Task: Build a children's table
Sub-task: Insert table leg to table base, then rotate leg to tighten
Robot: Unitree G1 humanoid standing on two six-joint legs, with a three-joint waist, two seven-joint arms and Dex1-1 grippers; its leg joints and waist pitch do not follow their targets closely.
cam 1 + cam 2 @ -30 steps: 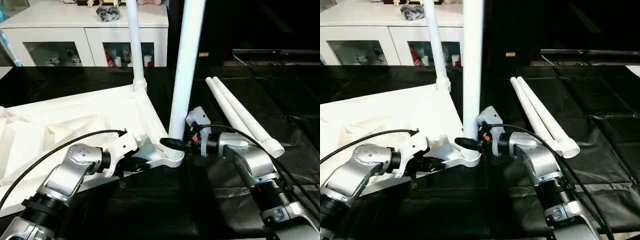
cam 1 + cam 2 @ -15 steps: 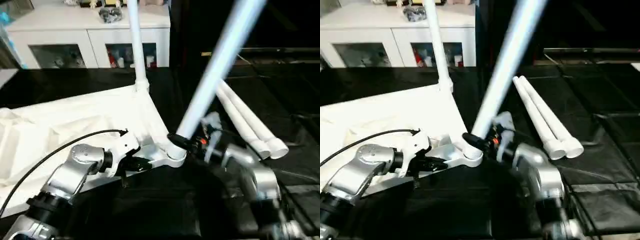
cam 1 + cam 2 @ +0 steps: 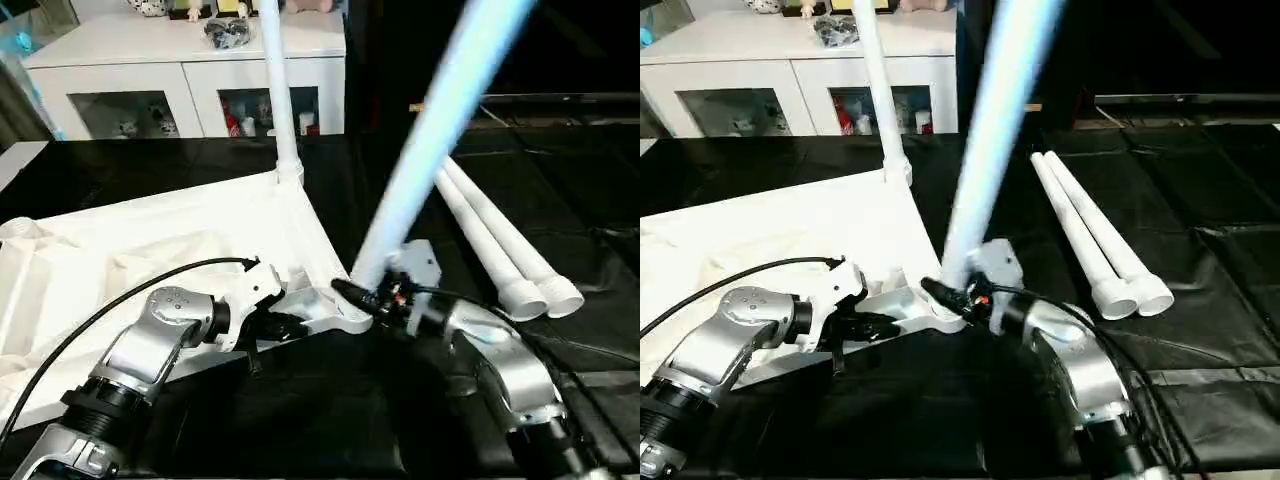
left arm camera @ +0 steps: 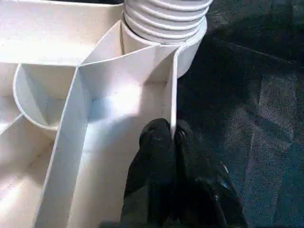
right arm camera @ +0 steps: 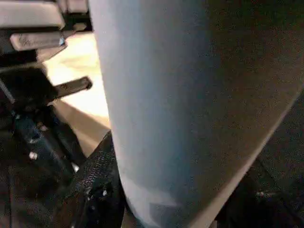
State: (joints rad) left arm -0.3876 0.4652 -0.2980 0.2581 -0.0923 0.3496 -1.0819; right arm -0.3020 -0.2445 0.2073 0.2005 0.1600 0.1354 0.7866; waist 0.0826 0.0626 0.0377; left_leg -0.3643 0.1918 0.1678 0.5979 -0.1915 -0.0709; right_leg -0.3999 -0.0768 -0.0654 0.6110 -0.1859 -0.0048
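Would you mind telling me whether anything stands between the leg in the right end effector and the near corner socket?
Nothing visible does. The tilted leg, gripped by the right end effector, already has its base at the corner socket. The left end effector pinches a rib of the tabletop beside it, clear of the socket.

My head cameras look forward and down over both forearms. My left wrist camera sits close above the tabletop's rib (image 4: 172,85); my right wrist camera presses near the leg (image 5: 156,104).
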